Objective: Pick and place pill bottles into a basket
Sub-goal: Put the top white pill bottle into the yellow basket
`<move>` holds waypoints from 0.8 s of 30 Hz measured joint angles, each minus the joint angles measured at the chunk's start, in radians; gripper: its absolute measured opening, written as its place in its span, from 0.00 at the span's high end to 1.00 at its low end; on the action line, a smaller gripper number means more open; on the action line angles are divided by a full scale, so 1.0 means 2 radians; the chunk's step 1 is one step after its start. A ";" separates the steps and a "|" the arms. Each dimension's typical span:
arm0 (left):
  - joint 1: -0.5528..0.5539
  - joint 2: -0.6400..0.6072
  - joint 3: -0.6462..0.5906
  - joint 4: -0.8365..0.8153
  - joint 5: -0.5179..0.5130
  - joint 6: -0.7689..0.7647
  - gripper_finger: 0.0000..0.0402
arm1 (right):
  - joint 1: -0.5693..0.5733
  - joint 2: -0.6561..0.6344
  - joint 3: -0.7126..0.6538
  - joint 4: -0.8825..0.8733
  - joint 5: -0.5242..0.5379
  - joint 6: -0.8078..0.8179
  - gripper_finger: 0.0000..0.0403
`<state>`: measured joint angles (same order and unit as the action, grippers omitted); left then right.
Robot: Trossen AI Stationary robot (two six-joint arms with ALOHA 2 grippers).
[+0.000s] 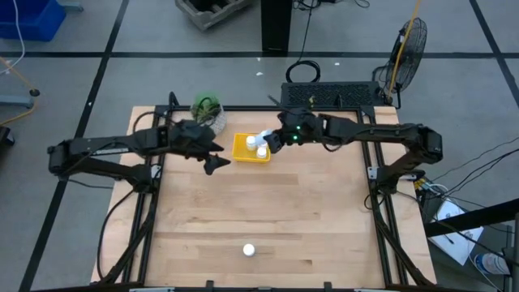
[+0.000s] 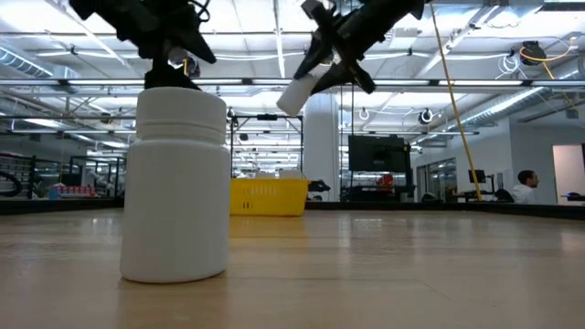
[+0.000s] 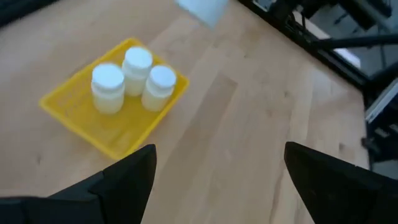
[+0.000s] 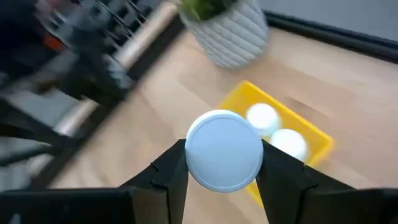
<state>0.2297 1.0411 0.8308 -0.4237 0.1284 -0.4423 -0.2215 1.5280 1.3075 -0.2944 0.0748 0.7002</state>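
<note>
The right tool (image 4: 224,171) grips a pill bottle (image 4: 224,150), carried in the air above the yellow basket (image 1: 240,147) at upper centre of the high view. The left tool (image 1: 216,161), jaws wide and empty, hangs just left of the basket. Three bottles (image 3: 134,78) already stand inside. One more bottle (image 1: 249,250) waits on the table (image 1: 324,219) at lower centre, so I judge the task past halfway.

White pill bottles (image 3: 134,78); yellow basket (image 3: 74,112); white ribbed pot (image 4: 233,34).
</note>
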 joint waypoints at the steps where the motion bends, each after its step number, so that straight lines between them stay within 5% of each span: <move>1: 0.000 -0.008 -0.011 0.007 0.001 -0.009 0.11 | -0.003 0.005 0.007 -0.013 -0.002 -0.007 0.65; 9: -0.003 -0.039 -0.036 0.027 -0.011 -0.030 0.12 | -0.009 0.072 0.039 -0.008 -0.051 -0.032 0.65; 24: -0.003 -0.039 -0.036 0.030 -0.009 -0.039 0.12 | 0.010 0.170 0.092 -0.009 -0.037 -0.095 0.65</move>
<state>0.2229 0.9634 0.7582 -0.3630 0.1101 -0.5194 -0.2024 1.8675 1.4925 -0.3123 0.0012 0.5094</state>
